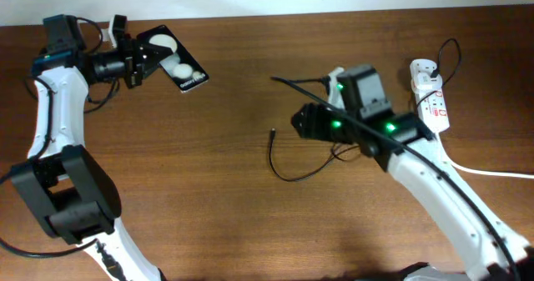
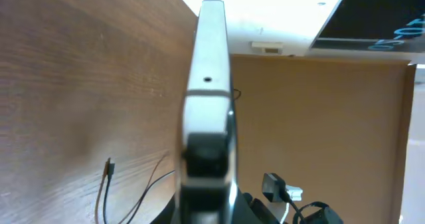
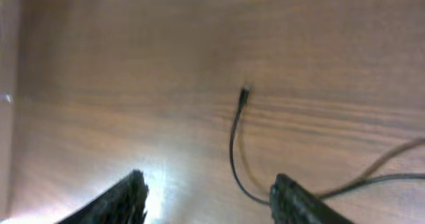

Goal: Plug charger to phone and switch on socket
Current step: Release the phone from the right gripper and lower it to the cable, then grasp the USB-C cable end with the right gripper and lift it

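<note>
black phone (image 1: 179,64) slants at far left, its long axis running upper left to lower right, lettered end lower right, upper end clamped by the left gripper (image 1: 143,57). left wrist: phone seen edge-on. right wrist: right gripper (image 3: 212,197) spread wide, charger (image 3: 244,98) tip pointing up-frame.

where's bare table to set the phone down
Bare wood between the phone and the right claw, and along the near edge below the charger loop. Crowded by the socket, where the right arm and white cord meet.

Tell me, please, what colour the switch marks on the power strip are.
Red, on the white socket; the overhead view shows them best.
</note>
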`<state>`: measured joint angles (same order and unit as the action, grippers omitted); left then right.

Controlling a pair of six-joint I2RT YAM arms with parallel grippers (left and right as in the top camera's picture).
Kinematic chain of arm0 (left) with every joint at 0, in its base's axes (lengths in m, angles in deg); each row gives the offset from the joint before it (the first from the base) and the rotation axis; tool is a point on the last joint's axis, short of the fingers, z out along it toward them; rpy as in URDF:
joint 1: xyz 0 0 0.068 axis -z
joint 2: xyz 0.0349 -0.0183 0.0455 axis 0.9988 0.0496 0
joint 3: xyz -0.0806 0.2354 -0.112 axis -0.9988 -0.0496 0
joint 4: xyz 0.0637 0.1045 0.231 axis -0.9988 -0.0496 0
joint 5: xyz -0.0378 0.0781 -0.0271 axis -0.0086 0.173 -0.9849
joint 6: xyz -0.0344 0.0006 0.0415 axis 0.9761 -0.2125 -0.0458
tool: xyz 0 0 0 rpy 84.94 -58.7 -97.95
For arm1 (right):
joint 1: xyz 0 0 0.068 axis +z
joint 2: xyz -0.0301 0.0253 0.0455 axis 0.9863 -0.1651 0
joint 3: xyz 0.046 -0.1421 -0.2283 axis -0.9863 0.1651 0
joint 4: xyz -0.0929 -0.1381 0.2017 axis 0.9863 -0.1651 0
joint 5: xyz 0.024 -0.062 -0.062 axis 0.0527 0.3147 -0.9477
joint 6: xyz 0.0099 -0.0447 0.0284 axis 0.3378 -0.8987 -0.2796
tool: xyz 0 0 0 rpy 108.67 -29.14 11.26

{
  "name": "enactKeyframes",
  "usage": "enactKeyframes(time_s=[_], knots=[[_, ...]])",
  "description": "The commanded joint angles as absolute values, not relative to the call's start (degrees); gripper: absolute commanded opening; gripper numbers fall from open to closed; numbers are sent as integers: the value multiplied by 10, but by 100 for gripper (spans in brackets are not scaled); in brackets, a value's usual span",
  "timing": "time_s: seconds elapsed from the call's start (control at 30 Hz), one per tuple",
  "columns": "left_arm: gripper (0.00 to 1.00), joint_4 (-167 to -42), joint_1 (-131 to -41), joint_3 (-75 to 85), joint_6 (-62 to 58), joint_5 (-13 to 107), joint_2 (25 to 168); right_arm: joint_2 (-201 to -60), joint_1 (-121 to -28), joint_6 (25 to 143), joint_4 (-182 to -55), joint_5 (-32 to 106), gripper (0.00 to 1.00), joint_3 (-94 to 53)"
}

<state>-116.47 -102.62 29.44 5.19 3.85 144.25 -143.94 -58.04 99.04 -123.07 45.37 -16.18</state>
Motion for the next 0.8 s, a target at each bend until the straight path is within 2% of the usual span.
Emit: enactKeyframes(time_s=[0.0, 0.03, 0.2, 0.3, 0.4, 0.77], knots=[[0, -1171, -1026, 301, 42, 4, 1430, -1529, -533, 979, -1254, 405, 61, -229], [0, -1178, -1026, 301, 42, 5, 1430, -1563, -522, 985, -1253, 405, 61, -239], [0, -1178, -1025, 301, 42, 5, 1430, -1700, -494, 1049, -1206, 401, 43, -240], [0, -1178, -1025, 301, 42, 5, 1430, -1735, -493, 1052, -1191, 401, 40, -239], [0, -1178, -1018, 301, 42, 11, 1430, -1755, -493, 1053, -1163, 390, 28, -238], [0, -1187, -1014, 301, 42, 11, 1430, -1795, -493, 1057, -1121, 377, 25, -238]])
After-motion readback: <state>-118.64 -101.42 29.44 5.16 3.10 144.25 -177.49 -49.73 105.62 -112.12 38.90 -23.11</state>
